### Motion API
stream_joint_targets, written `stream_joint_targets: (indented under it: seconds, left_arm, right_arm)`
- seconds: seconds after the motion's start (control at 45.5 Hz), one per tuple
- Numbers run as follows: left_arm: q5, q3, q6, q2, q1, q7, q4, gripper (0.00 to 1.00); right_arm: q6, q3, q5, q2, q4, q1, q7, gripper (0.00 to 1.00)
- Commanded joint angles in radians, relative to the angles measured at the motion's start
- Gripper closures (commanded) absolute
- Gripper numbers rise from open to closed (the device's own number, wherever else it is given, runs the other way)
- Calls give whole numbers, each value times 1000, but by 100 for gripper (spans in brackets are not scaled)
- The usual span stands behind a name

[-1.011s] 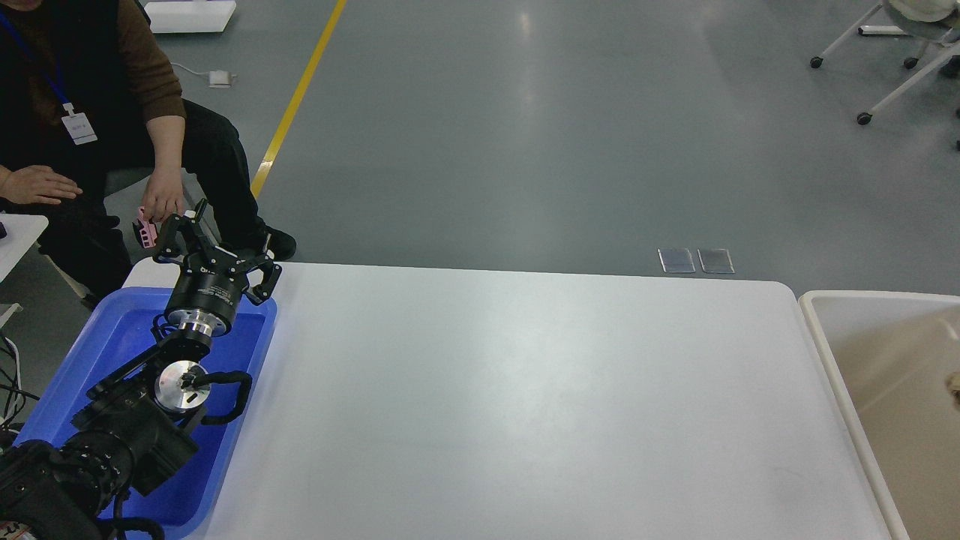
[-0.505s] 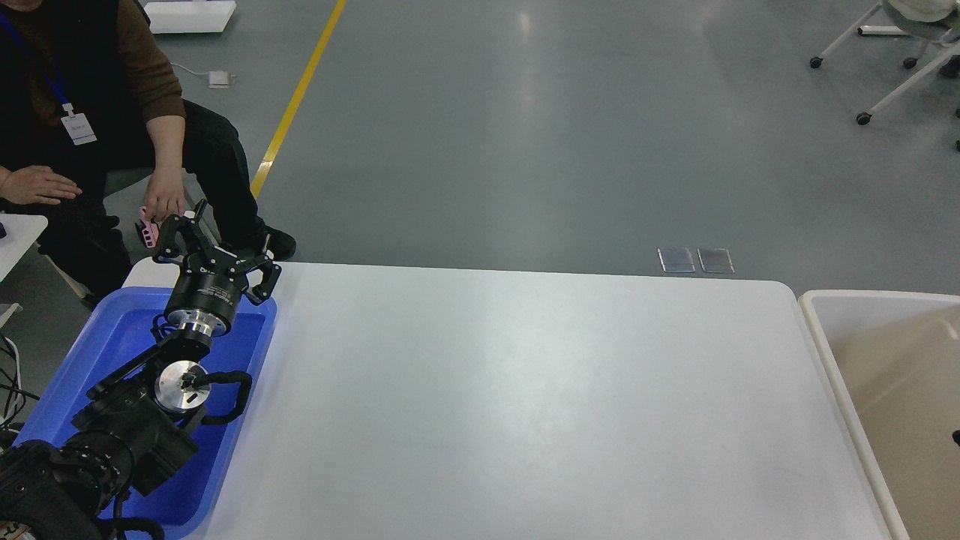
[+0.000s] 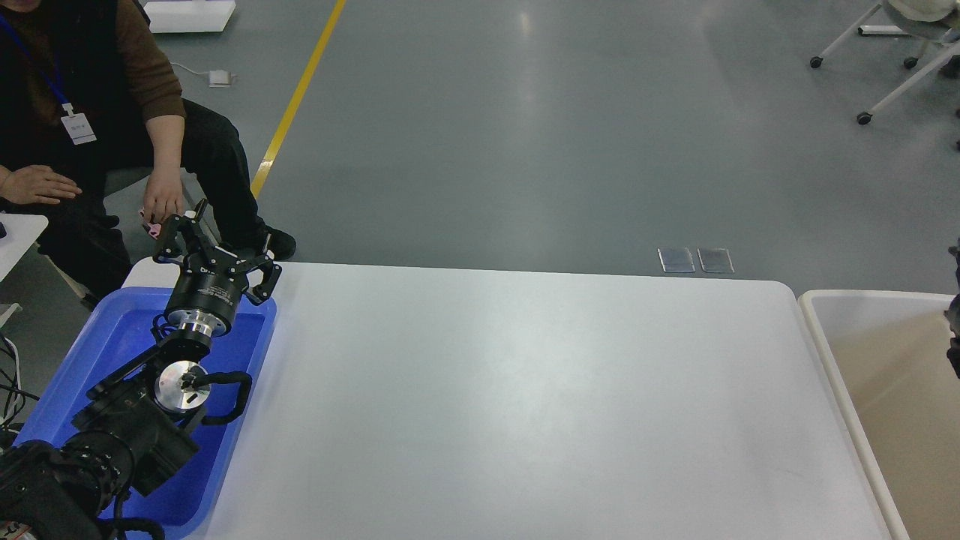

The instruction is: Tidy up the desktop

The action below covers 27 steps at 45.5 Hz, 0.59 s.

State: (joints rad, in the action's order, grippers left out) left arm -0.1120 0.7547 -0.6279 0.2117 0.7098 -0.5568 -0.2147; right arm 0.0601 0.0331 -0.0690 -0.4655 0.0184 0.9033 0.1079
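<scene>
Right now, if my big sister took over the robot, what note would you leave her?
Left gripper: open, holding nothing, above the far end of the blue tray.
Right gripper: only a dark bit of something shows at the right edge, above the beige bin; can't tell its state.
Desktop: no loose items visible on it, so tidying looks done.
Left: probably just parking the arms. A seated person's hand is close to the left gripper, so move slowly.

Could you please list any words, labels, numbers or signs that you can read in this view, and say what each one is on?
No text can be read.
The person's white badge: print too small to read.
The left gripper: white markings on its black body, too blurred to read.
The desktop, the blue tray and the beige bin: no lettering visible.
</scene>
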Motion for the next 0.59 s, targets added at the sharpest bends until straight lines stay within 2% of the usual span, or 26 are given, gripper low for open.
stream_joint_targets:
  seconds: [0.0,0.22,0.505,0.571]
  left_arm:
    - [0,0,0,0,0,0,0,0]
    - [0,0,-1,0,0,0,0,0]
    - [0,0,0,0,0,0,0,0]
    - [0,0,1,0,0,0,0,0]
  right_arm:
    - [78,123,-2,-71,-3,135,-1,0]
    - [149,375,-2,-148,-75,215,3,0]
    - [152,426,14,-306,-422,232,13,0]
    - [152,467,12,-311,-468,221,12,0]
